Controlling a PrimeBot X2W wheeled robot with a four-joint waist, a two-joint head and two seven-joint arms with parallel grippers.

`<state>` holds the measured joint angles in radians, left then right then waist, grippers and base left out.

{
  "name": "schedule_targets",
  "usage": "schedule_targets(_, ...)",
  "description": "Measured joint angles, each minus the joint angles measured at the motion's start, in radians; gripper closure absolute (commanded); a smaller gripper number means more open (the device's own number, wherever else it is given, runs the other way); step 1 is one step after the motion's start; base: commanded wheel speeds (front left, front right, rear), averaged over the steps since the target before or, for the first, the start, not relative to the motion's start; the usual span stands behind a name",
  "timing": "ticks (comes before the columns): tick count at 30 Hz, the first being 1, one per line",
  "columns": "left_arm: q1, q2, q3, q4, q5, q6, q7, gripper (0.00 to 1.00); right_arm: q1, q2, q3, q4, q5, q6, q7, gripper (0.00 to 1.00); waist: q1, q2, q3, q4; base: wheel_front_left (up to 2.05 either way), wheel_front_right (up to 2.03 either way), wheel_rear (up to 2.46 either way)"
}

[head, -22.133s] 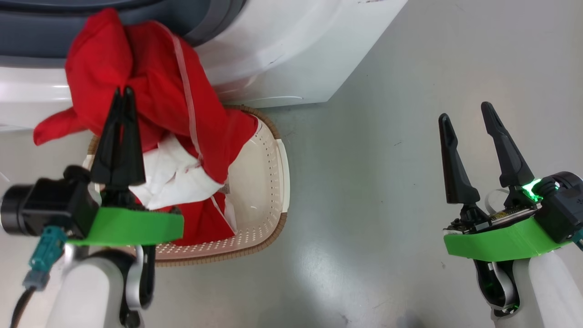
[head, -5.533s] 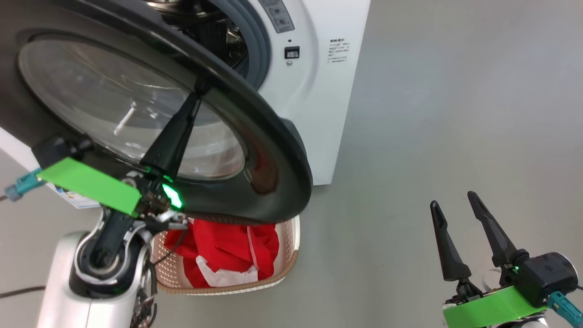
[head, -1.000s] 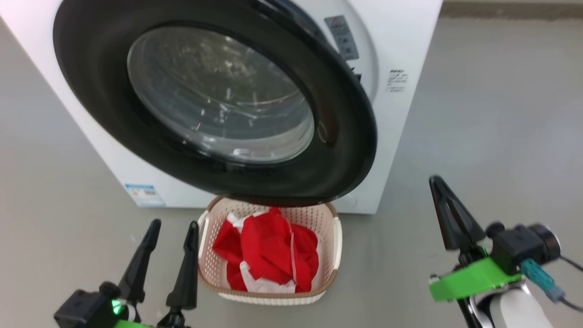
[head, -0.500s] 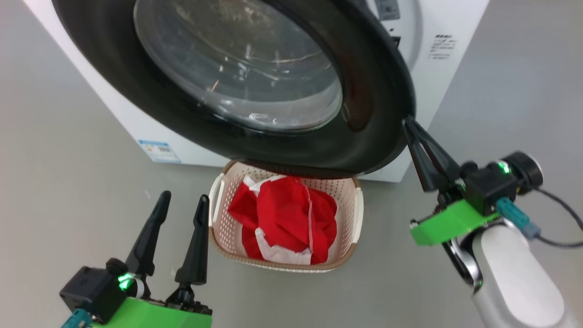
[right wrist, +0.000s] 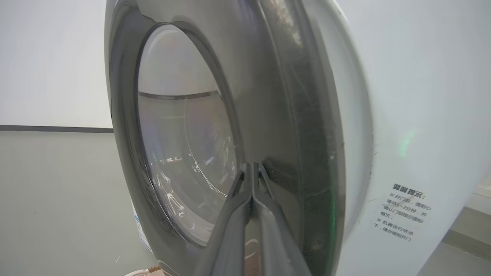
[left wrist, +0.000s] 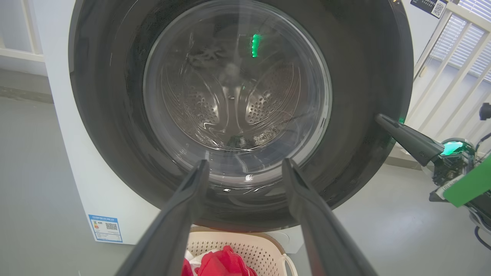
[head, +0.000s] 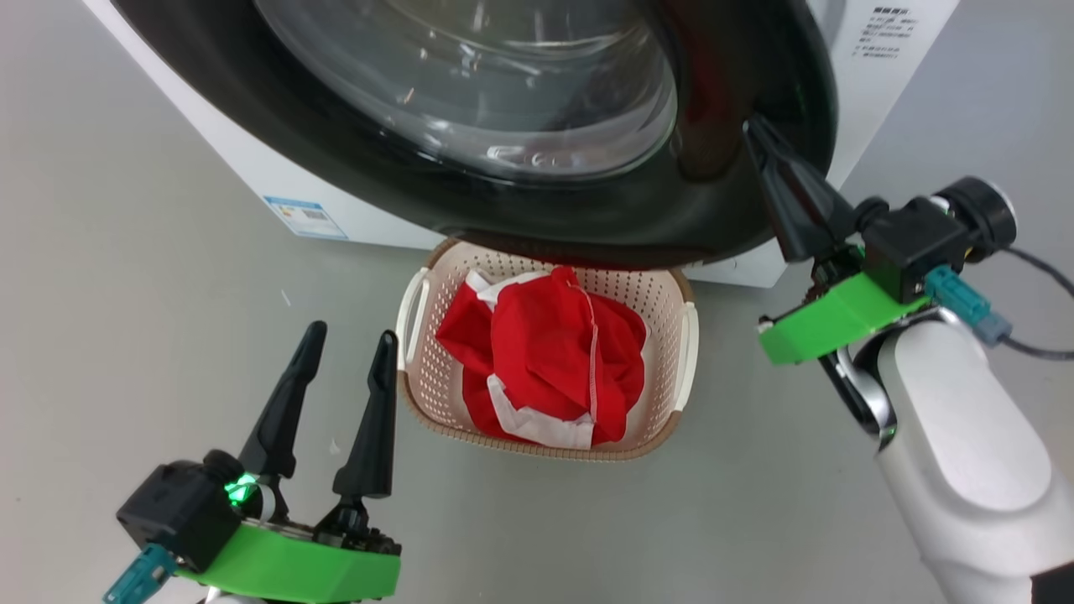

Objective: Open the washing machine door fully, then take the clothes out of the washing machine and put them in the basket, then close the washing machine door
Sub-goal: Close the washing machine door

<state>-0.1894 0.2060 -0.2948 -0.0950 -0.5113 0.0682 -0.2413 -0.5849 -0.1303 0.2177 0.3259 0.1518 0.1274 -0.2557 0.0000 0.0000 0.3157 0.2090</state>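
The washing machine door (head: pixel 755 75), black-rimmed with a clear glass bowl (head: pixel 503 92), lies close against the white washing machine (head: pixel 881 75). My right gripper (head: pixel 749 124) is shut and empty, its tip touching the door's right rim (right wrist: pixel 276 115); the same gripper (right wrist: pixel 251 165) shows its fingers pressed together. My left gripper (head: pixel 351 334) stands open at the lower left, beside the basket (head: pixel 684 352). The red clothes (head: pixel 545 352) lie heaped in the basket. In the left wrist view my left gripper (left wrist: pixel 244 165) frames the door glass (left wrist: pixel 238 115), with the steel drum behind it.
Grey floor surrounds the machine. A blue label (head: pixel 306 214) sits low on its front. The basket (left wrist: pixel 264 249) stands directly under the door. A white railing (left wrist: pixel 452 57) rises to the right of the machine. A cable (head: pixel 1040 352) trails from my right wrist.
The head camera has dipped and shifted. My shut right gripper has risen to the door's right rim, and the door has swung closer to the machine. The left gripper has opened and moved.
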Motion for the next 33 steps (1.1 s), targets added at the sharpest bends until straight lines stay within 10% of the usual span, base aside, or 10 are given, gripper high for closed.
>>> schedule_targets(33, -0.064, -0.049, 0.002, 0.039, -0.027, -0.051, -0.008, 0.00, -0.237, 0.006, -0.078, 0.178, -0.005, 0.022, -0.004, 1.00, 0.0000, 0.0000, 0.095, 0.027, 0.00, 0.00, 0.00)
